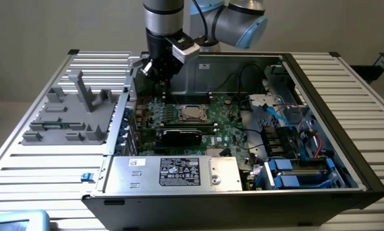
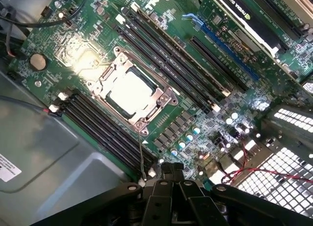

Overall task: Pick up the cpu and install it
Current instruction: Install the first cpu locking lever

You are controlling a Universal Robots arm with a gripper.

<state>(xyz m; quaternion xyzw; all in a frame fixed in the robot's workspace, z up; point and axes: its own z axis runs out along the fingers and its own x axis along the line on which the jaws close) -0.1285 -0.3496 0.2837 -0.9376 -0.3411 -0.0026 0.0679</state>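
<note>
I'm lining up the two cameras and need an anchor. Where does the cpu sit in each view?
Exterior view: the cpu lies in the middle of the motherboard, just above the black graphics card in the picture.
Wrist view: the cpu is the bright square inside the metal frame, between two banks of memory slots.
Shared landmark: the graphics card, beyond one bank of slots from the cpu.

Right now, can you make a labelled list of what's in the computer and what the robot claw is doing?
cpu: shiny square, lying in the socket's metal frame on the motherboard
gripper: shut, empty, above the motherboard, not touching the cpu
graphics card: black, plugged in beside the socket
computer case: side open
grey holder: exterior view's left of the case
</note>
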